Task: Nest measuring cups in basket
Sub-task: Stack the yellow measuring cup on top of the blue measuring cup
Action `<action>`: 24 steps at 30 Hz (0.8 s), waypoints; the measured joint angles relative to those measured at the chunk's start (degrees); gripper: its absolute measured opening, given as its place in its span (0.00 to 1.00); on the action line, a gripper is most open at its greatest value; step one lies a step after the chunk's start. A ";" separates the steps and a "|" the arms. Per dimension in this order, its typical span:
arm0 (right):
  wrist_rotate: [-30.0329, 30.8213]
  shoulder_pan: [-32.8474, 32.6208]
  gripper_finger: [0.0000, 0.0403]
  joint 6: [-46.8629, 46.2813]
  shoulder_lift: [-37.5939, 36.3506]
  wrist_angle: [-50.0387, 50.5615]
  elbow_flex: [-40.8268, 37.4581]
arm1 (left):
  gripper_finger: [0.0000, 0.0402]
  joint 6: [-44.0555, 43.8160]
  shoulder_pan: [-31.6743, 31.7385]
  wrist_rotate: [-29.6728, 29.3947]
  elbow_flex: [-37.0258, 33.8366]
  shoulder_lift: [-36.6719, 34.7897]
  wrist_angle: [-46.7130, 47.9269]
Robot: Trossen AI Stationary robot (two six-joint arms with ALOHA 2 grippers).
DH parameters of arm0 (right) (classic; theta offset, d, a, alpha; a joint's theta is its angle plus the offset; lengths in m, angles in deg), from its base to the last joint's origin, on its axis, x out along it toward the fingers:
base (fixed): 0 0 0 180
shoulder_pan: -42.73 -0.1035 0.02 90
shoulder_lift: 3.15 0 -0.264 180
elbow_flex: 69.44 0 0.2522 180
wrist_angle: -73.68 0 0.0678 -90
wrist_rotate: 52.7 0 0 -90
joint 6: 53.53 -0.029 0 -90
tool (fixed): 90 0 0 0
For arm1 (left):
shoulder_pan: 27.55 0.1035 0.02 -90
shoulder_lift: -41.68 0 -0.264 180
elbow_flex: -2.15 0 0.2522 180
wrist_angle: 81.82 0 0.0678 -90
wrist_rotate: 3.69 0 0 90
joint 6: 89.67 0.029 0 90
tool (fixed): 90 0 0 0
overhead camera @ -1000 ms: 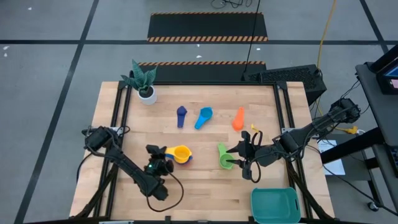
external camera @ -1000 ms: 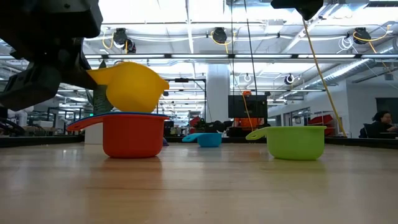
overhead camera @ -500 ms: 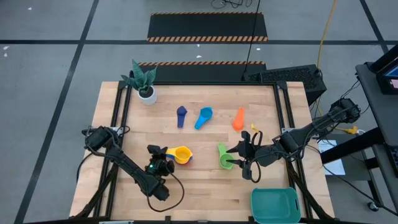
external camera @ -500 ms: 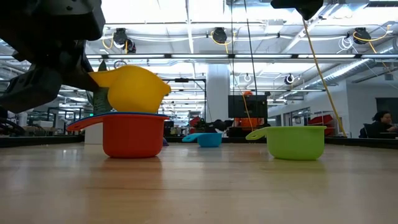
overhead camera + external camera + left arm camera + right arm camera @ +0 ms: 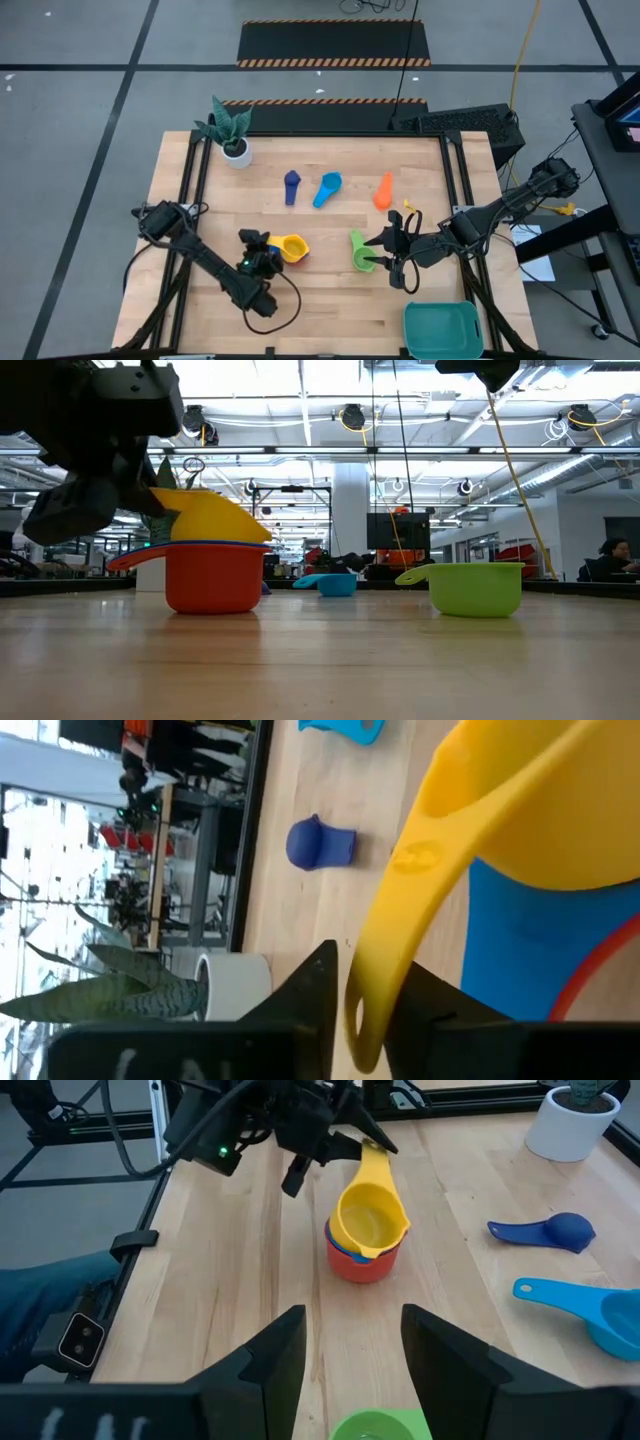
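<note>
The yellow measuring cup [image 5: 291, 247] sits tilted in a blue cup [image 5: 200, 544], which is nested in the red cup [image 5: 210, 575] on the table. My left gripper [image 5: 370, 975] stands at the yellow cup's handle, its fingers slightly apart. The green cup [image 5: 361, 250] stands upright on its base. My right gripper [image 5: 350, 1370] hovers open high above it, touching nothing. Navy [image 5: 291, 184], light blue [image 5: 327, 188] and orange [image 5: 385, 190] cups lie farther back. The teal basket [image 5: 442, 328] stands at the near right corner. My left gripper has the free end of the yellow cup's handle [image 5: 372, 1005] between its two fingers. A thin strip of table shows between one finger [image 5: 322, 970] and the handle; the other finger looks to lie against it. The fingers slant down from the table's left. The bowl rests in the stack and the handle rises toward the gripper.
A white plant pot [image 5: 236, 150] stands at the far left corner. Bare wood lies between the stack and the green cup and along the near edge. Black rails [image 5: 190, 200] run along the table's left and right sides.
The yellow cup's bowl has sunk from above the stack's rim down into the blue cup. It leans less steeply now, and its handle still points up toward my left gripper.
</note>
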 joint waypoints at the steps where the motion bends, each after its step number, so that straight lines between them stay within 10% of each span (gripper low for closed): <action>1: 0.00 0.00 0.40 0.00 0.00 0.00 0.00 | 0.19 0.02 0.17 0.34 0.00 0.00 0.04; 24: 0.00 0.00 0.40 0.00 0.00 0.04 0.00 | 0.22 -1.01 -1.02 11.11 -0.02 0.02 6.36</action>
